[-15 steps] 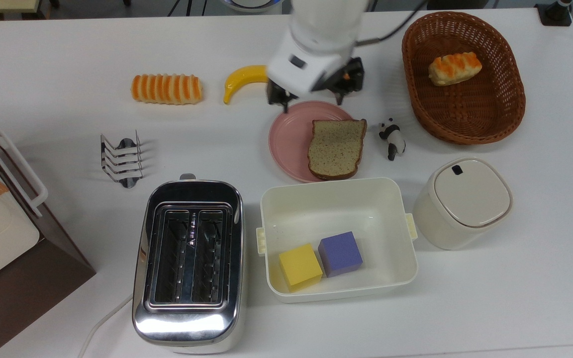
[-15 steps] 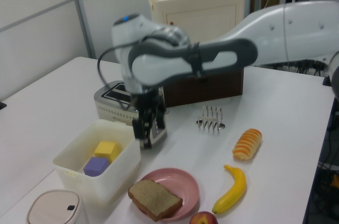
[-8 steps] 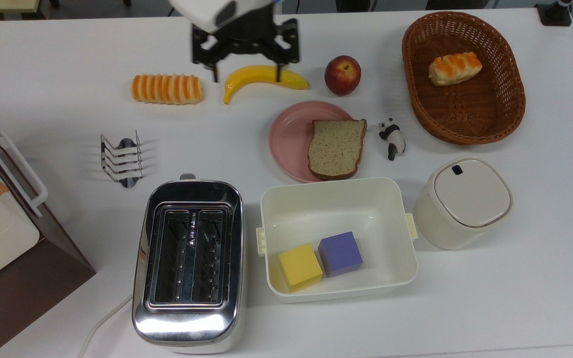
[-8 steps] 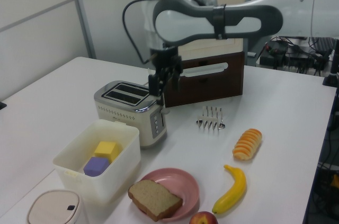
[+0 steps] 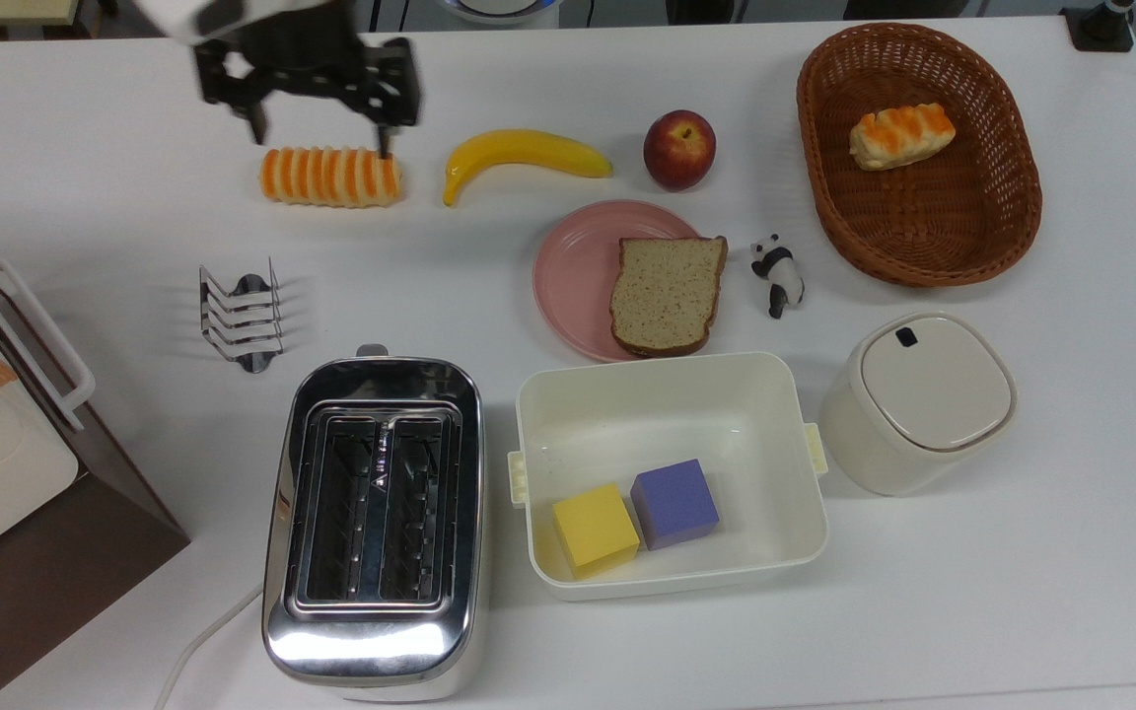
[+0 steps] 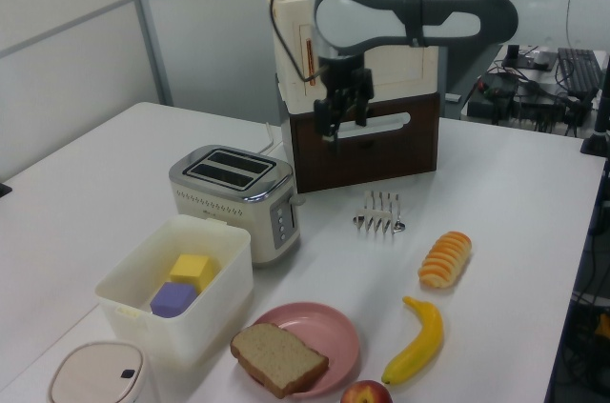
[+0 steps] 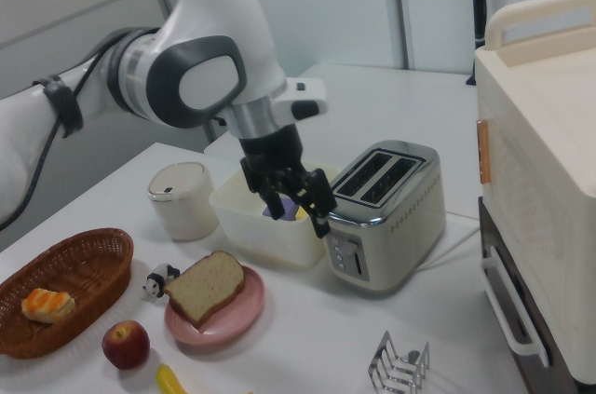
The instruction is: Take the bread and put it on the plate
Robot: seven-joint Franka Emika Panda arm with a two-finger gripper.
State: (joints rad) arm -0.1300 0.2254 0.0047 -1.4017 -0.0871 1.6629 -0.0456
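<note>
White bench (image 5: 1022, 592), pretty cluttered. Bread (image 5: 667, 294) sits on the plate's (image 5: 573, 281) 3 o'clock rim, overhanging. My end effector (image 5: 317, 138), spread wide and empty, hangs over the striped roll (image 5: 329, 177); might grab that by mistake.

A robotics lab or office test room set up as a mock kitchen: a plain white laboratory table (image 5: 1022, 592) fills the top view, grey partition wall panels (image 6: 86, 31) line the left view's upper left, and desks with cables and a black keyboard (image 6: 578, 58) sit at the left view's upper right.
</note>
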